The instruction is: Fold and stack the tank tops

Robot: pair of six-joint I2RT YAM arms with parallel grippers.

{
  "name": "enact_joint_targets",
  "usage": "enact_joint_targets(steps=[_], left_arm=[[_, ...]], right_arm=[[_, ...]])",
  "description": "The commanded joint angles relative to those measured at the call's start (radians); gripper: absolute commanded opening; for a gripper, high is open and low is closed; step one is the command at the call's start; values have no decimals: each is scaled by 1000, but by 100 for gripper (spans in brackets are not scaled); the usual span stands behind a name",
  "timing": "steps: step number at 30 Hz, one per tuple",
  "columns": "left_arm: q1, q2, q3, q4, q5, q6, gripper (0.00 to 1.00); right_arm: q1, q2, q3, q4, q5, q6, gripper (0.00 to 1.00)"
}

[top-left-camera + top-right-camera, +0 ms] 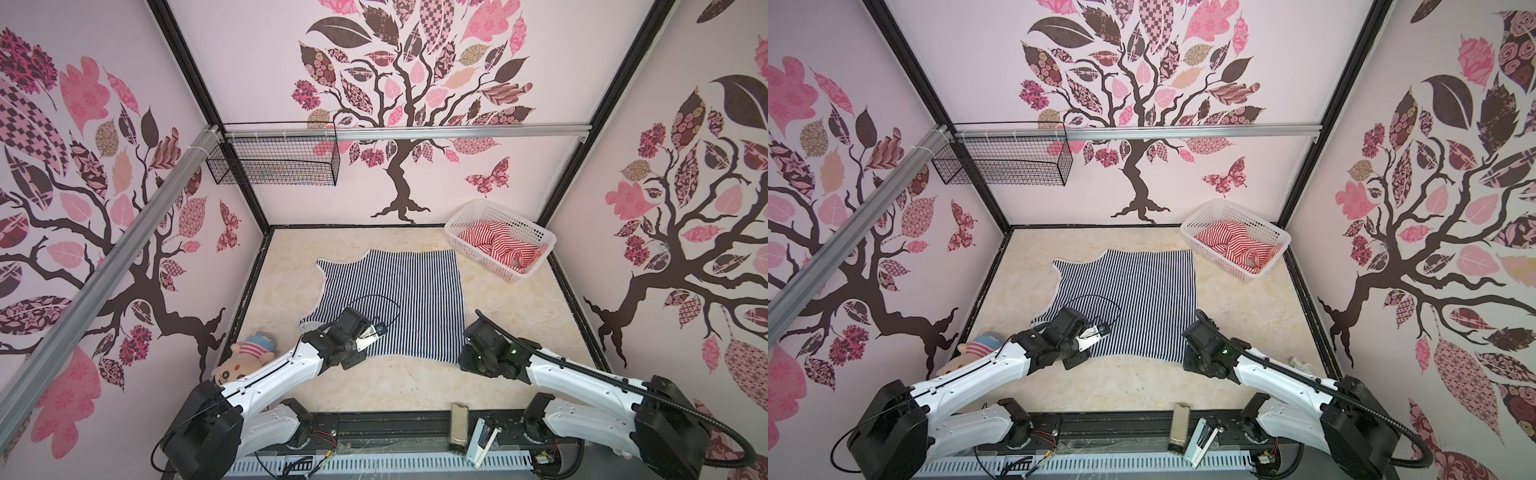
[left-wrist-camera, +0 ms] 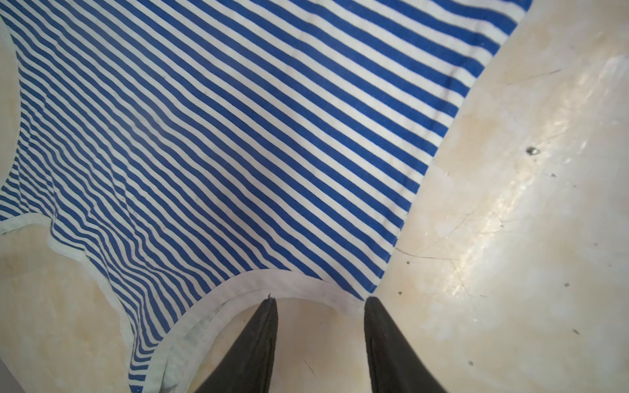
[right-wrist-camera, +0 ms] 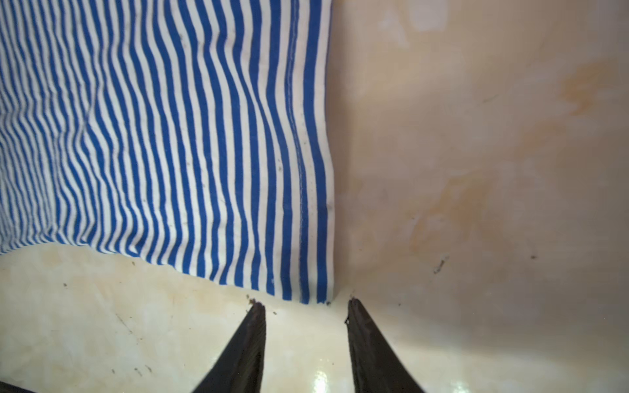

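Crumpled, half-hidden in white perforated plastic basket (image 1: 490, 266) at two o'clock: red-and-white striped tank top (image 1: 498, 243). Flat mid-table: navy-and-white striped tank top (image 1: 407, 286). Left gripper (image 2: 321, 301), right gripper (image 3: 305, 303) gaping, empty. Beige marbled tabletop (image 1: 519, 332), tree-decal walls (image 1: 498, 187).

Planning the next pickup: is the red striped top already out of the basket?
No, the red striped top lies crumpled inside the white basket at the table's back right.

You've got a beige marbled tabletop (image 1: 498, 316): navy-and-white striped tank top (image 1: 395, 291) spread flat at centre, white perforated plastic basket (image 1: 482, 258) back right, plush doll (image 1: 249, 353) front left.
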Motion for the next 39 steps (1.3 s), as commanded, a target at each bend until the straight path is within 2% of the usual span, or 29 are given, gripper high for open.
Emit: enact_joint_targets(steps=[1,6,10,16,25,28,33,39], left_arm=[[-3,15,-31,34,12,24,42],[-3,41,-48,49,24,30,40],[-3,53,-59,60,6,26,49],[-3,50,-82,74,5,31,51],[-3,78,-102,120,-27,39,51],[-3,84,-89,98,-3,43,46],[-4,102,-72,62,2,49,28],[-3,93,-69,26,38,50,13]], right_arm=[[-5,17,10,-5,14,5,39],[-5,36,-2,21,10,8,37],[-4,67,3,30,6,8,36],[-5,99,2,38,6,4,31],[-4,104,11,36,15,0,15],[-5,98,21,27,20,-2,10],[-5,77,34,8,37,-5,3],[-5,59,48,-3,50,-5,0]])
